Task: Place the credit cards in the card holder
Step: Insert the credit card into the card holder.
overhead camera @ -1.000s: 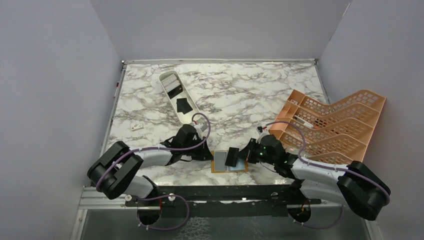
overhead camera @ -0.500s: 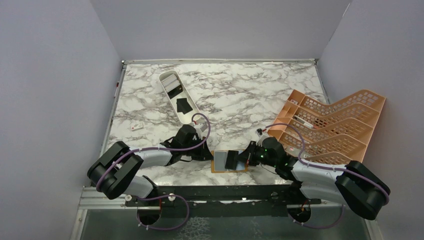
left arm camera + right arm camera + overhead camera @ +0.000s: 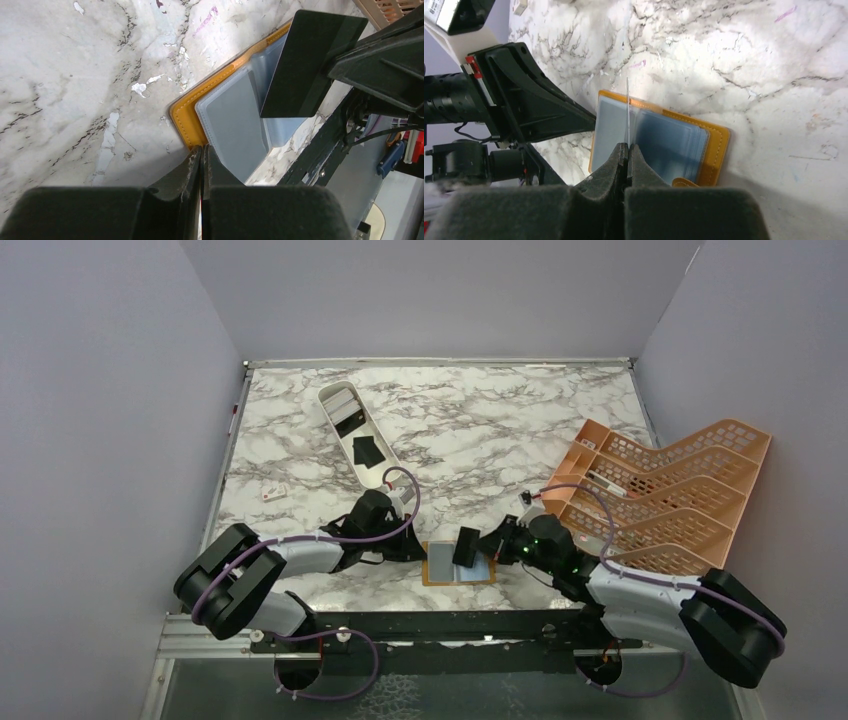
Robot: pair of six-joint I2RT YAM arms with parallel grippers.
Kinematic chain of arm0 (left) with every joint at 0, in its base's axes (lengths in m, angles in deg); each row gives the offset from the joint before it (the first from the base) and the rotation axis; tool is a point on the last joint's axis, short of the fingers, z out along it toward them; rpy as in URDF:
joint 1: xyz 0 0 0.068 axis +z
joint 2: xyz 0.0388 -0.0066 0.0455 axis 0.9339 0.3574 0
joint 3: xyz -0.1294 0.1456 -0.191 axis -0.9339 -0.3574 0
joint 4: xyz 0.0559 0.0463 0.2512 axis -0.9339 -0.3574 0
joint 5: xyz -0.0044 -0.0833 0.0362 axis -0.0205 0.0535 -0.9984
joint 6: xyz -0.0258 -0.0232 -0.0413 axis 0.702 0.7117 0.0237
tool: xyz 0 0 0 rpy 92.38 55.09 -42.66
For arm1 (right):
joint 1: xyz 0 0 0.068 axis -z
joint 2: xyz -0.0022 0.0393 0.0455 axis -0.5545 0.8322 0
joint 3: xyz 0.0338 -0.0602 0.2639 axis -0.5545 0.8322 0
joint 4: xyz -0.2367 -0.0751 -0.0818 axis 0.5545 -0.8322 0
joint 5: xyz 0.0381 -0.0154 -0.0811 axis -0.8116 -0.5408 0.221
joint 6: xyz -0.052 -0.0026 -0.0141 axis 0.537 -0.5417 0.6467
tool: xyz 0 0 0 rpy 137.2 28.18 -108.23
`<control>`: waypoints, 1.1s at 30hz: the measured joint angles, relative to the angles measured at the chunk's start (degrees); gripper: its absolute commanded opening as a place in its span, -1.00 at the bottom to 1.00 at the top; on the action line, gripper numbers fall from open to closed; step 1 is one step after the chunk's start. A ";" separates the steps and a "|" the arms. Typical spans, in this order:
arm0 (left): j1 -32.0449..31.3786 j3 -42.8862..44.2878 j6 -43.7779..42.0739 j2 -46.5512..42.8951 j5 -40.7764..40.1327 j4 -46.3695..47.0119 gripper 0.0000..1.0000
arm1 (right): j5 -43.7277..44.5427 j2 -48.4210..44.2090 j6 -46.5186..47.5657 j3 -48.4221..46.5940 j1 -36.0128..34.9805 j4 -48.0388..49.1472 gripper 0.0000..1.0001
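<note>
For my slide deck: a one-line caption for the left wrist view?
Shut left gripper at the open card holder's corner; right gripper holds a black card tilted above it.

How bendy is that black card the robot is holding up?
Probably stiff: the black card juts out straight from the right gripper, pinched at one edge only, without drooping. Likely light: edge-on in the right wrist view it is just a thin line. Its shiny face could slip.
</note>
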 measured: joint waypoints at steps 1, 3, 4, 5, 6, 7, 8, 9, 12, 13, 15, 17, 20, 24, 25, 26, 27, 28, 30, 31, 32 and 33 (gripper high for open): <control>-0.04 0.00 0.00 0.00 0.00 0.00 -0.88 | 0.57 -0.44 0.26 0.00 0.00 0.02 -0.98; -0.13 0.00 0.00 0.00 -0.11 0.02 -0.88 | 1.33 -0.76 0.81 0.00 0.00 0.04 -0.98; -0.15 0.00 0.00 0.00 -0.13 0.02 -0.88 | 1.53 -0.72 0.96 0.00 0.00 0.04 -0.98; -0.17 0.00 0.00 0.00 -0.15 0.04 -0.87 | 1.57 -0.57 1.22 0.00 0.00 0.11 -0.98; -0.20 0.00 0.00 0.00 -0.15 0.04 -0.88 | 1.55 -0.28 1.44 0.00 0.00 0.31 -0.98; -0.22 0.00 0.00 0.00 -0.17 0.04 -0.88 | 1.51 0.20 1.73 0.00 0.00 0.72 -0.98; -0.22 0.00 0.00 0.00 -0.17 0.04 -0.87 | 1.40 0.85 1.92 0.04 0.00 1.25 -0.98; -0.24 0.00 0.00 0.00 -0.20 0.07 -0.87 | 1.20 1.64 2.05 0.11 0.00 1.99 -0.98; -0.26 0.00 0.00 0.00 -0.28 0.07 -0.87 | -0.15 4.42 2.16 0.33 0.00 3.98 -0.98; -0.26 0.00 0.00 0.00 -0.31 0.07 -0.87 | -0.66 5.16 2.16 0.39 0.00 4.63 -0.98; -0.26 0.00 0.00 0.00 -0.33 0.07 -0.88 | -1.77 6.38 2.16 0.50 0.00 5.81 -0.98; -0.26 0.00 0.02 0.00 -0.35 0.07 -0.88 | -3.02 7.13 2.16 0.59 0.00 6.62 -0.98; -0.26 0.00 0.00 0.00 -0.35 0.04 -0.88 | -4.74 7.28 2.29 0.61 0.00 6.75 -0.98; -0.33 0.02 -0.07 0.00 -0.57 0.02 -0.88 | -7.06 7.15 2.29 0.61 0.00 6.05 -0.98; -0.35 0.04 -0.11 0.02 -0.57 0.00 -0.88 | -7.52 7.02 2.29 0.61 0.00 5.62 -0.98; -0.35 0.07 -0.17 0.02 -0.57 -0.02 -0.88 | -7.89 6.93 2.29 0.61 0.00 5.05 -0.98; -0.35 0.07 -0.22 0.09 -0.57 -0.02 -0.87 | -8.35 6.84 2.29 0.59 0.00 4.13 -0.98; -0.35 0.09 -0.22 0.13 -0.57 0.00 -0.87 | -8.66 6.78 2.29 0.46 0.00 3.15 -0.98; -0.37 0.20 -0.22 0.31 -0.57 0.02 -0.87 | -9.01 6.78 2.29 -0.11 0.00 1.62 -0.98; -0.37 0.26 -0.22 0.35 -0.55 0.02 -0.88 | -9.14 6.78 2.29 -0.57 0.00 0.94 -0.98; -0.37 0.26 -0.22 0.35 -0.55 0.00 -0.88 | -9.22 6.80 2.29 -1.11 0.00 0.13 -0.98; -0.39 0.26 -0.22 0.35 -0.55 0.00 -0.88 | -9.35 6.88 2.29 -1.60 0.00 -0.39 -0.98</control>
